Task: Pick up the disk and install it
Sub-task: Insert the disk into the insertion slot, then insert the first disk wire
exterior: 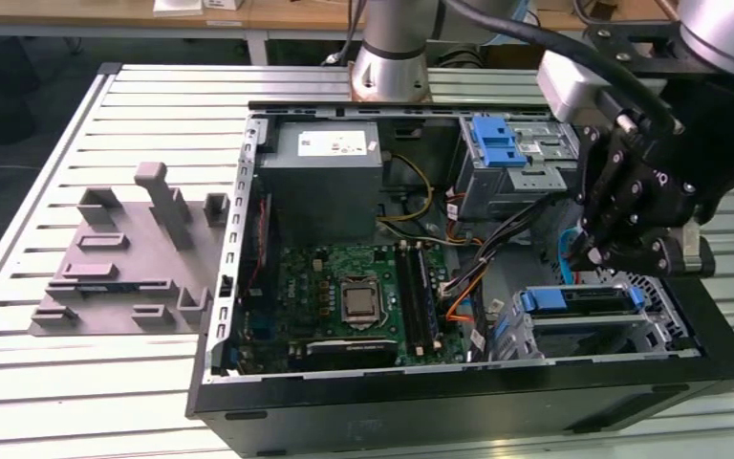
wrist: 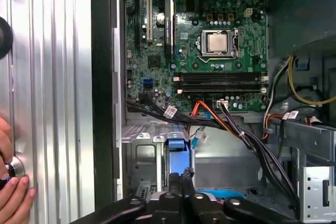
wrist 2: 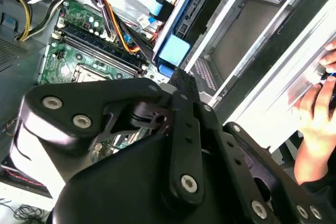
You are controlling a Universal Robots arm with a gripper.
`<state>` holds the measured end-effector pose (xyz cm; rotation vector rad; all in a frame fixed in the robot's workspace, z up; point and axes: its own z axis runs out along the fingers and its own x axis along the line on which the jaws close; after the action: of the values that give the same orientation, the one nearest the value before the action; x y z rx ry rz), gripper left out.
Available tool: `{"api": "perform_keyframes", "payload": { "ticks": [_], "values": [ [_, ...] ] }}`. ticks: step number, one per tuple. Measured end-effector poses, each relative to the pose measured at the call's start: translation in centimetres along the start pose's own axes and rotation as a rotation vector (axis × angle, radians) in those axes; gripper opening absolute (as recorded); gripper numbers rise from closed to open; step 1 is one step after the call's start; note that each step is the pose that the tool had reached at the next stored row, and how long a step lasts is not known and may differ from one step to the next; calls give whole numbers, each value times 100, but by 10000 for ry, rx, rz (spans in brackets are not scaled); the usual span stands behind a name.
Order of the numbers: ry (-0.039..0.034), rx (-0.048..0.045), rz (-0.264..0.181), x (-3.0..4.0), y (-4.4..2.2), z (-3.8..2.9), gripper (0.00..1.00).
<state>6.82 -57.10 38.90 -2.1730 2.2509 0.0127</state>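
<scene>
We are logging the disk (exterior: 593,302) on edge in its bay (exterior: 663,316), long axis pointing at the motherboard (exterior: 316,279), tool (exterior: 587,258) pinched closed, empty, at its frame.

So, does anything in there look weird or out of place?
One thing: a person's hand rests on the slatted table right beside the open computer case, on the side where the gripper hangs. That's close to a robot arm. The loose cables look messy, but nothing seems broken or spilled.
</scene>
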Motion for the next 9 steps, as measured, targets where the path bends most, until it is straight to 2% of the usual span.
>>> {"api": "perform_keyframes", "payload": {
  "ticks": [1, 3, 9],
  "values": [
    [-1, 1, 0, 0, 0, 14, 13],
    [1, 1, 0, 0, 0, 17, 11],
    [-1, 0, 0, 0, 0, 20, 11]
  ]
}}
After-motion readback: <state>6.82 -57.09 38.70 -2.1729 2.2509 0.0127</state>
